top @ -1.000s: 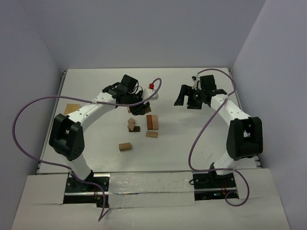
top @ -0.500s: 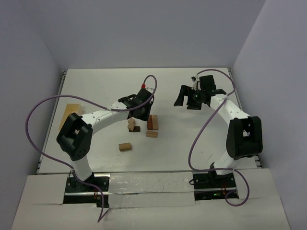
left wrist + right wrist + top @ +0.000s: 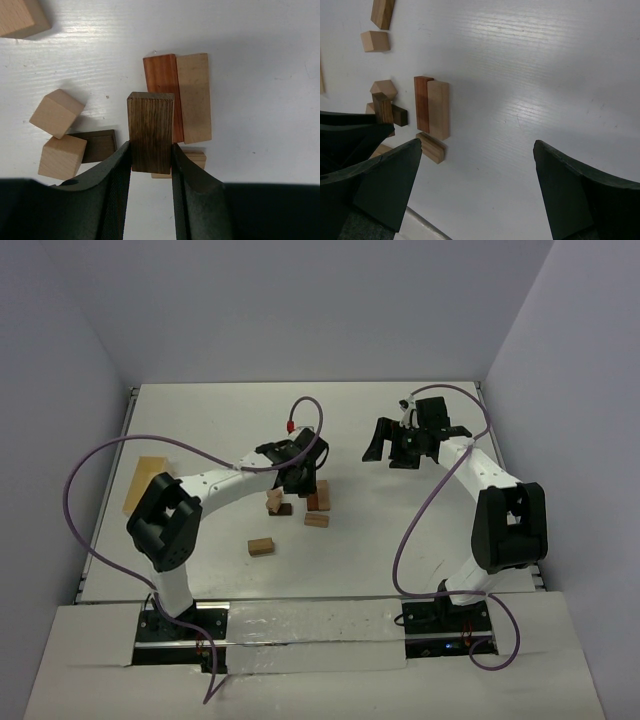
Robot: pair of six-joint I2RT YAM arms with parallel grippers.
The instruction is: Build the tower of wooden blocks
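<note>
The white table (image 3: 350, 560) filled the enclosure, and at its near edge stood the two arms. The left arm (image 3: 215, 483) reached out over the middle of the table, while the right arm (image 3: 480, 475) was raised over the far right part. A purple cable (image 3: 100, 455) looped from each arm. Near the table's left edge, well apart from everything else, lay a pale wooden piece (image 3: 148, 483). The right gripper (image 3: 476, 150) hung with its jaws spread wide and nothing between them, well clear of the blocks. The left gripper (image 3: 151, 155) was over the cluster of blocks, its jaws drawn in narrow and clamped on the two long sides of a dark brown block (image 3: 150, 130), whose end stuck out past the fingertips. In the left wrist view that block overlapped the near end of a reddish-brown block (image 3: 160, 75); whether the two touched could not be told. The reddish-brown block lay flat on the table with a long tan block (image 3: 194, 97) beside it, long sides touching. Just beyond their near ends lay a short tan block (image 3: 192, 156), crosswise and partly hidden by the finger. To the left a flat dark block (image 3: 100, 145) rested on the table, with two tan cubes (image 3: 56, 112) touching or just beside it. A lone tan block (image 3: 261, 546) sat nearer the arm bases, apart from the cluster, and another tan block (image 3: 20, 17) showed at the far left corner of the left wrist view, cut off by the frame.
</note>
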